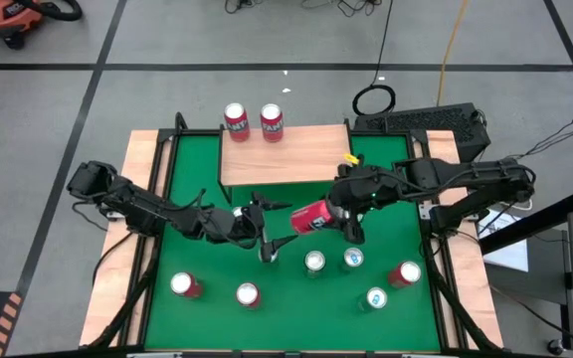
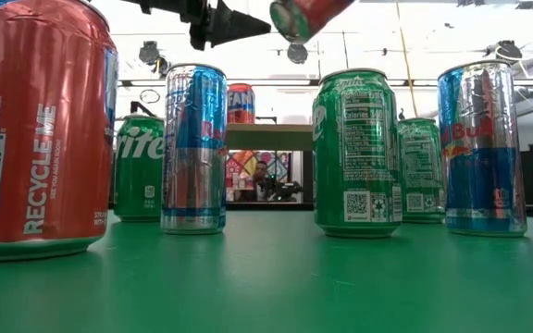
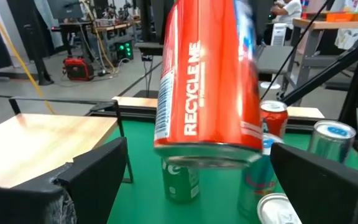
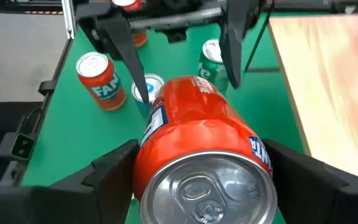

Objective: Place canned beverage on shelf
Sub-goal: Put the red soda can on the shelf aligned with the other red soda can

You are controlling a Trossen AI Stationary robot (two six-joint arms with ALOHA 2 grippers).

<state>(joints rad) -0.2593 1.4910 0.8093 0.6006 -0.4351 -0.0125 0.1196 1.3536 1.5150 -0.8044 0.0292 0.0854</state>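
Observation:
A red can is held tilted in the air above the green table, just in front of the light-wood shelf. My right gripper is shut on it. The can also shows in the right wrist view and at the top of the low view. My left gripper is open at the can's bottom end; its fingers stand on either side without touching it. Two red cans stand upright on the shelf's far edge. My right gripper pinches the red can between its two fingers, on the can's round wall near the lid end. The fingers come at a slant from the table's right and lie along the can. The can is held tilted, lifted clear of the table, its bottom down and toward the table's left.
Several cans stand upright on the table's near half: red ones, green ones and blue-silver ones. Wooden strips edge the table's left and right sides.

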